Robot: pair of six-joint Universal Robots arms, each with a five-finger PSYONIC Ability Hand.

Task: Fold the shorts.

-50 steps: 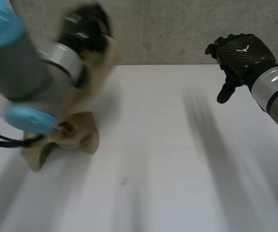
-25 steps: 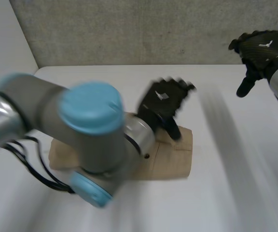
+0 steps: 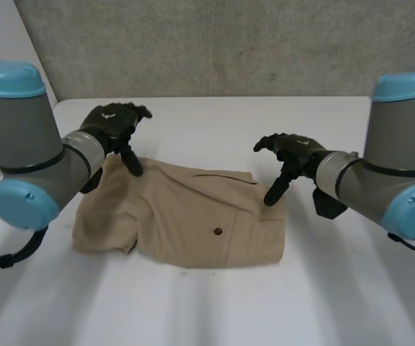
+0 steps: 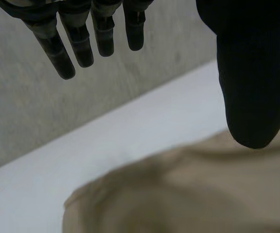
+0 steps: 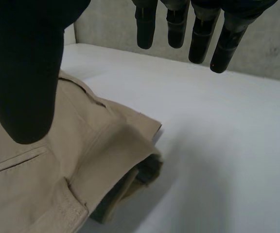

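On the white table [image 3: 215, 310] the shorts [image 3: 186, 216] lie flat, left hand [image 3: 114, 126] over one end, right hand [image 3: 288, 153] over the other, both spread and empty; probably best to pinch all layers at the fingertips before lifting.

Shorts [image 3: 186, 216]: plain tan, dark button [image 3: 217, 231]. Table [image 3: 215, 310]: white. Wall [image 3: 229, 43]: mottled grey. Left hand [image 3: 110, 121], right hand [image 3: 294, 148]: black. Arms [image 3: 20, 137]: grey, light-blue caps [image 3: 6, 76].

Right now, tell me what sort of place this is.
Probably a robot test bench: a white table, a bare concrete wall behind it, and shorts between the left arm and right arm.
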